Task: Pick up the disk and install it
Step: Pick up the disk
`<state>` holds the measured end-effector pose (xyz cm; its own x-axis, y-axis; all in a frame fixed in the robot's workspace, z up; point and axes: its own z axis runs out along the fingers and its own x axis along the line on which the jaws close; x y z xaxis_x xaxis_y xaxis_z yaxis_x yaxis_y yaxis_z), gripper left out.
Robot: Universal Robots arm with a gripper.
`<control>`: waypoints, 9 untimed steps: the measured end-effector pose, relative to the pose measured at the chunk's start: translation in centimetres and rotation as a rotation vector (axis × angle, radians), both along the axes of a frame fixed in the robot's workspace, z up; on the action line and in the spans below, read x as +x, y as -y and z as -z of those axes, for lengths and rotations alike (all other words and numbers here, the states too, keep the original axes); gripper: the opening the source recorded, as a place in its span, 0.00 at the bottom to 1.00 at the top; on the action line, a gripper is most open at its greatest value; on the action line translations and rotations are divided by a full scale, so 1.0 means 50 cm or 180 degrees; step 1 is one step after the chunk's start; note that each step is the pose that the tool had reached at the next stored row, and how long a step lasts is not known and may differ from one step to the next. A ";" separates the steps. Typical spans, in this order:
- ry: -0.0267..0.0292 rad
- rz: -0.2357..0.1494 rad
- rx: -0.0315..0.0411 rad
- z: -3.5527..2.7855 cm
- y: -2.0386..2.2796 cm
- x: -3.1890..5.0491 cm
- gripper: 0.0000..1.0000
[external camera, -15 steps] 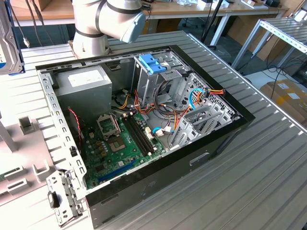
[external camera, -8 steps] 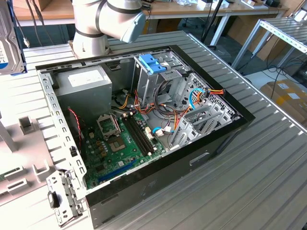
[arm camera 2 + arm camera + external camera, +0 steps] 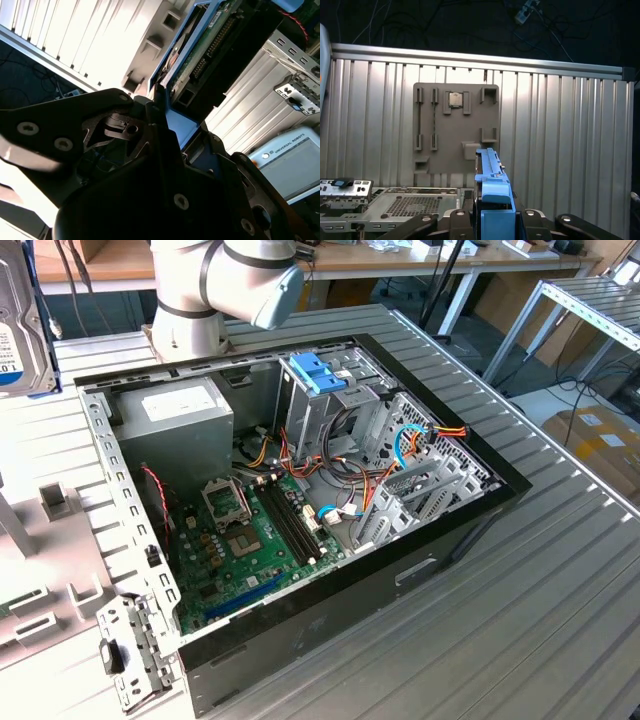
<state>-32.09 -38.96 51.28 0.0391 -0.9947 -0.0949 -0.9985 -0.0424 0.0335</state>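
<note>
Step in hand: carrying, by the look. Clamped in black claw (image 3: 492, 214): flat dark grey hard disk (image 3: 492, 182) in light blue plastic frame, held high, apart from open black computer case (image 3: 330, 605). Not yet put in. Needs steady lining-up.

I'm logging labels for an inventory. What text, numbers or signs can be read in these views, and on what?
No reliable reading; print stands here:
White label on the disk, exterior view's left edge: too small to read.
Sticker on the power supply: too small to read.
Grey teach pendant, second wrist view: a maker's mark, left unquoted.
</note>
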 end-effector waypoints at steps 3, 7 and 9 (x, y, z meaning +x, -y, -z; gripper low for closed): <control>0.0000 0.0000 0.0000 0.000 0.0010 0.002 0.37; 0.0000 0.0000 0.0000 0.000 0.0023 0.005 0.37; 0.0000 0.0000 0.0000 0.001 0.0031 0.006 0.37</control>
<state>-31.78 -39.11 51.26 0.0390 -0.9947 -0.0949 -0.9985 -0.0424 0.0335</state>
